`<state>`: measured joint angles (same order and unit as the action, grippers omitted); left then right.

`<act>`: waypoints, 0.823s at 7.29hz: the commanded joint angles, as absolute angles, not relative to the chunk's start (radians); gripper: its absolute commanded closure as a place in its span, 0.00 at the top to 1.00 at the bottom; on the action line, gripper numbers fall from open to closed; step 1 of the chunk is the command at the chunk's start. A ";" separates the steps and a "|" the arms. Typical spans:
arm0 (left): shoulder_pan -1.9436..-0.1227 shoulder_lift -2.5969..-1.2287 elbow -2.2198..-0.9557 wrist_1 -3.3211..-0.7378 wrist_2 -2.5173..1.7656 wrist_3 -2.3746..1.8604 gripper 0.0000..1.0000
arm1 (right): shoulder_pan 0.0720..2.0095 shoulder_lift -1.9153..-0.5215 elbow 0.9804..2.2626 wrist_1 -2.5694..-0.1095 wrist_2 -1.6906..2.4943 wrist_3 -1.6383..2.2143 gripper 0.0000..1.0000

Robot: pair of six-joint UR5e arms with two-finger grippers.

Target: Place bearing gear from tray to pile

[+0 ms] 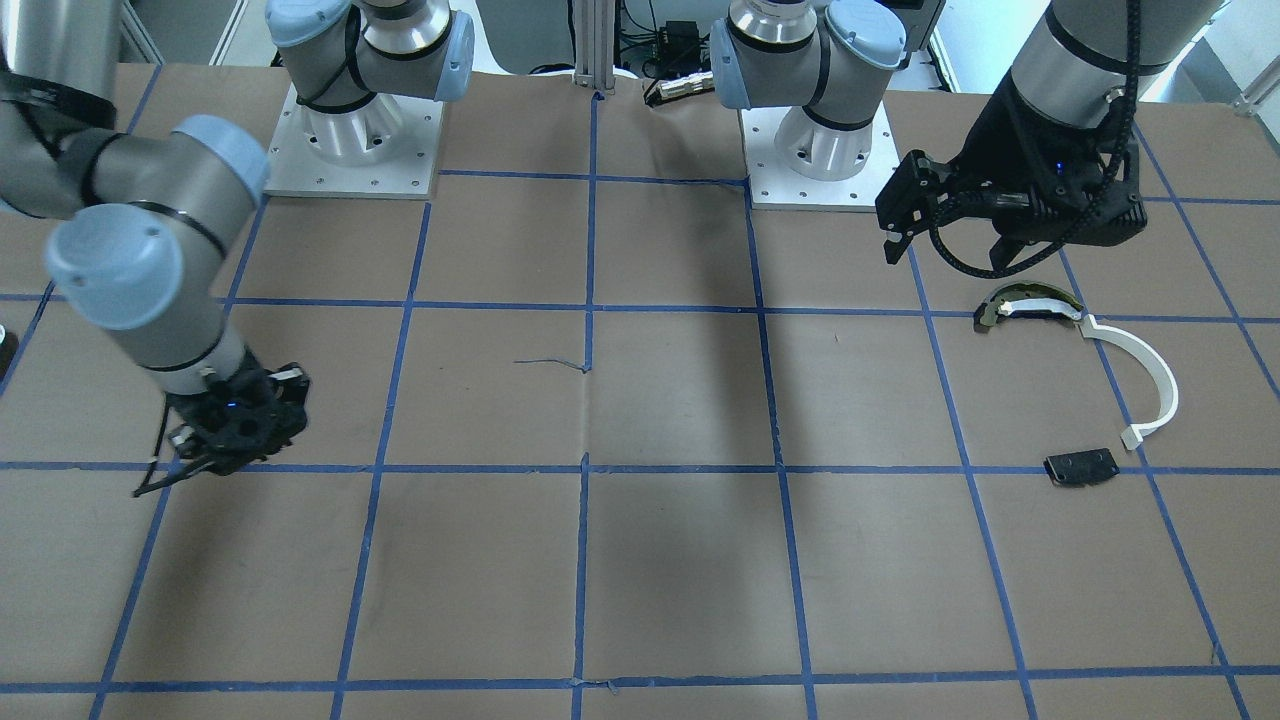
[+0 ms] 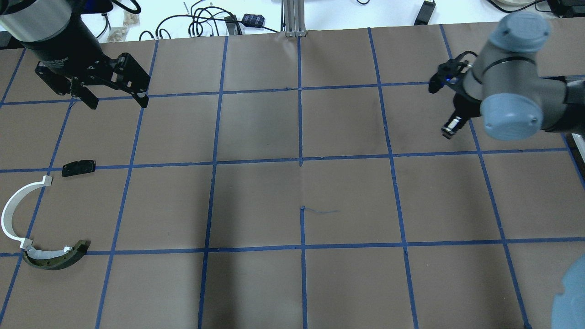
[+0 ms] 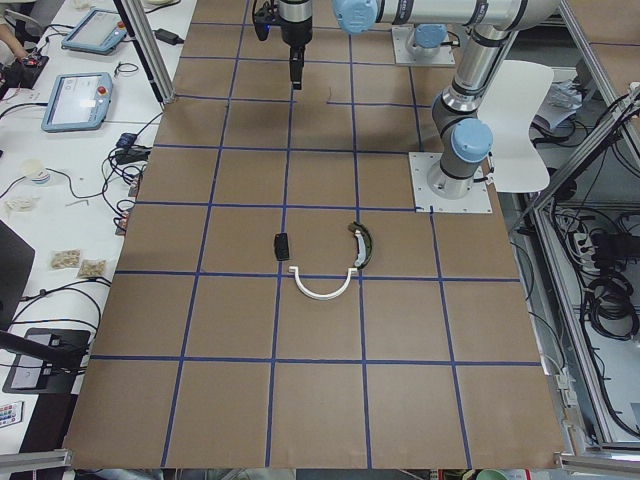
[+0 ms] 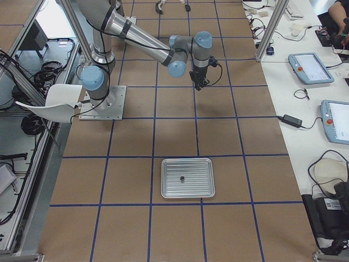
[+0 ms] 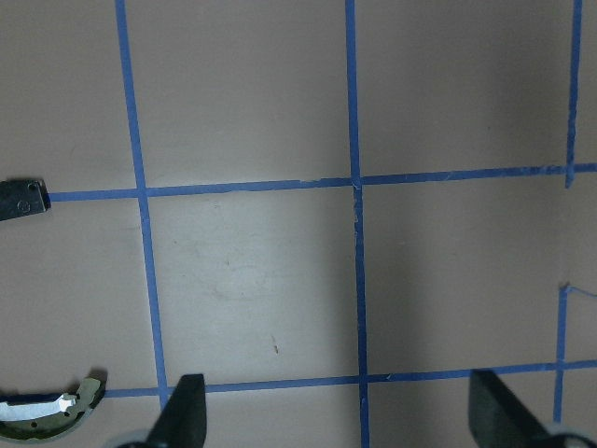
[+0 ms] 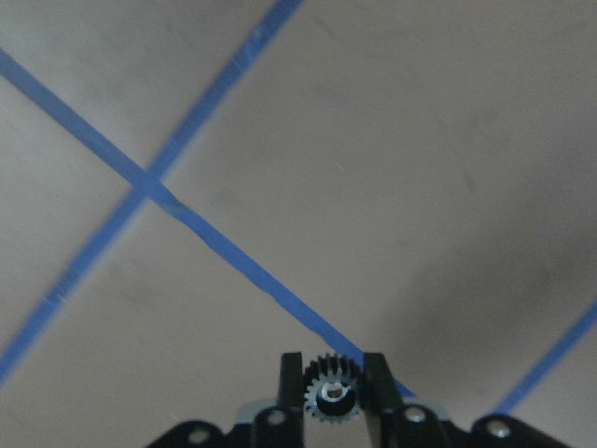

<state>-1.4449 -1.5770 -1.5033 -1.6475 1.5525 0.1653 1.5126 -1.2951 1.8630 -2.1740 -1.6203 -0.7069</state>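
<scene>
We see the right pincer [image 6: 333,364] clamped on the bearing gear [image 6: 329,397] across its toothed rim, above the counter [image 2: 347,196] and well apart from the white arc strip [image 2: 11,205] of the pile [image 2: 55,261]. The left pincer [image 2: 119,104] hangs spread wide and empty near that strip. We judge the gear light, rigid and sturdy. Its teeth give bite across the rim, yet it may roll, so we would release it low, just beside the strip.

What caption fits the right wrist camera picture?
The right gripper pinches a small grey toothed bearing gear above the blue-taped brown table.
</scene>
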 commanded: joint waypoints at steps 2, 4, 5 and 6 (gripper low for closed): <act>-1.445 -1.577 -1.503 -1.647 1.552 0.166 1.00 | 1.822 -1.286 1.864 -2.178 -1.531 -0.214 0.00; -1.445 -1.577 -1.503 -1.647 1.552 0.166 1.00 | 1.931 -1.243 1.861 -2.204 -1.491 -0.076 0.00; -1.445 -1.577 -1.503 -1.647 1.552 0.166 1.00 | 1.972 -1.191 1.861 -2.259 -1.491 -0.014 0.00; -1.445 -1.575 -1.503 -1.647 1.554 0.166 1.00 | 2.000 -1.136 1.853 -2.334 -1.490 0.041 0.00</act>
<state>-1.4449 -1.5766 -1.5033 -1.6475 1.5528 0.1657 1.9564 -1.1976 1.8589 -2.2574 -1.4939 -0.0328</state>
